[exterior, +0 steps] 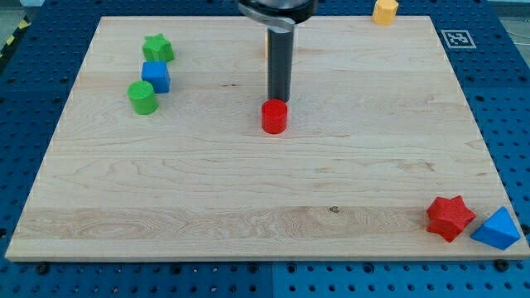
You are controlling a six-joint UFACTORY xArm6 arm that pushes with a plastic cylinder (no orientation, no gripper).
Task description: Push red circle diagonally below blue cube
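Seen on a pale wooden tabletop (248, 190) over a blue perforated base (497, 99): a dark upright rod (279, 62) dropping from the view's top edge, with my tip (278, 101) right behind the red circle (275, 117), on its upper side, touching or all but touching it. No hand fitted to the arm, so nothing to call open or closed; only the bare rod, gripping nothing.

Red circle standing a little above the board's middle, upright, alone, well apart from every other block.

Far off at the view's upper left, a tight cluster of three: green star (157, 48) on top, blue cube (156, 76) just beneath it and touching or nearly so, green cylinder (142, 97) just below and slightly left of the cube. Red circle well to the right of the cube and somewhat lower.

At the view's top right, on the board's far edge, a yellow block (385, 11), shape hard to make out. A sliver of orange or yellow (266, 45) peeking out just left of the rod, mostly hidden, shape impossible to tell.

At the lower right corner, red star (450, 218) just beside a blue triangle (497, 229), the triangle just inside the board's right edge.
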